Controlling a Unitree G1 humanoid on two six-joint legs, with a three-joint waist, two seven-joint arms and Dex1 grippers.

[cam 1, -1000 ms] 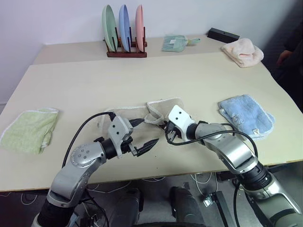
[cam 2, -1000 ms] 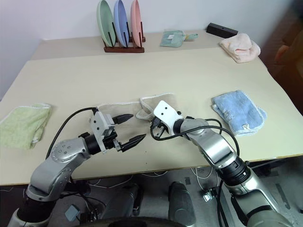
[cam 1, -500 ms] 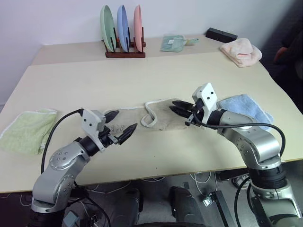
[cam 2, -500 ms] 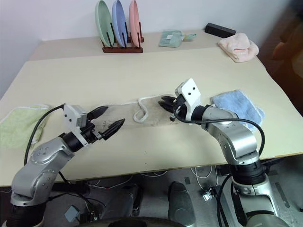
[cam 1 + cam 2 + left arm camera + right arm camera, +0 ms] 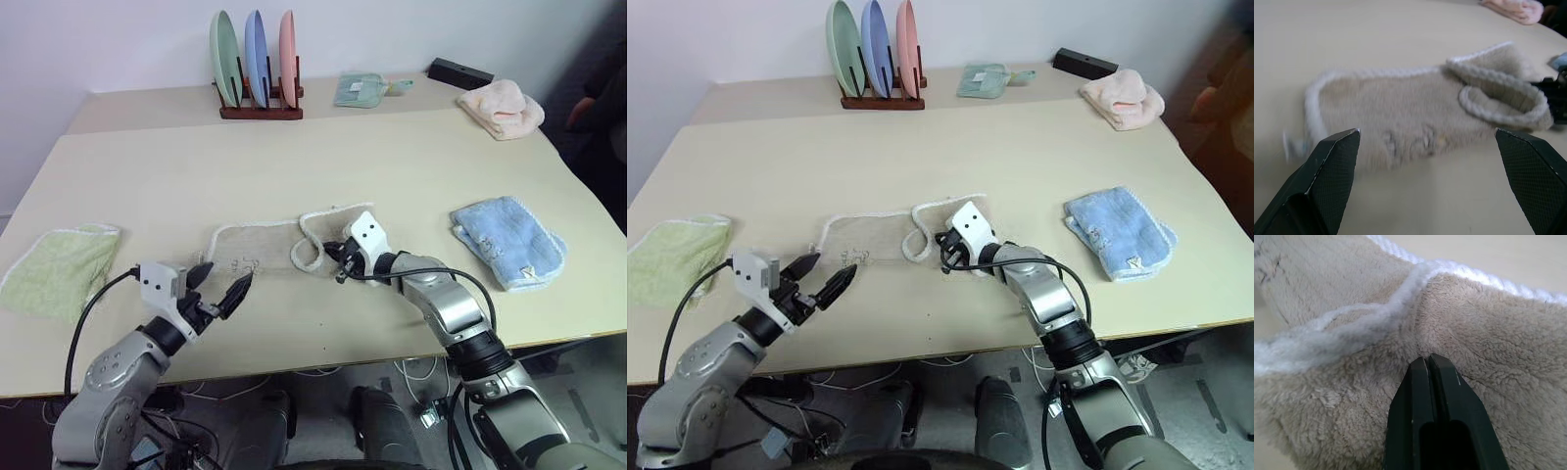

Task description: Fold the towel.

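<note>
Towel (image 5: 265, 250): beige, white corded edge, lying mid-frame on the counter (image 5: 392, 166), stretched left to right, its right end folded over into a loop of edging. Small dark embroidery sits near its lower left part. Right hand (image 5: 342, 264) at the folded right end, fingers (image 5: 1432, 396) pressed fully together with the tips against the pile; can't tell if any fabric is pinched. Left hand (image 5: 219, 288) lower left of the towel, off it, fingers spread wide, holding nothing. Green towel (image 5: 59, 269) at far left, blue towel (image 5: 509, 240) at right, plate rack (image 5: 257, 69) at top.
</note>
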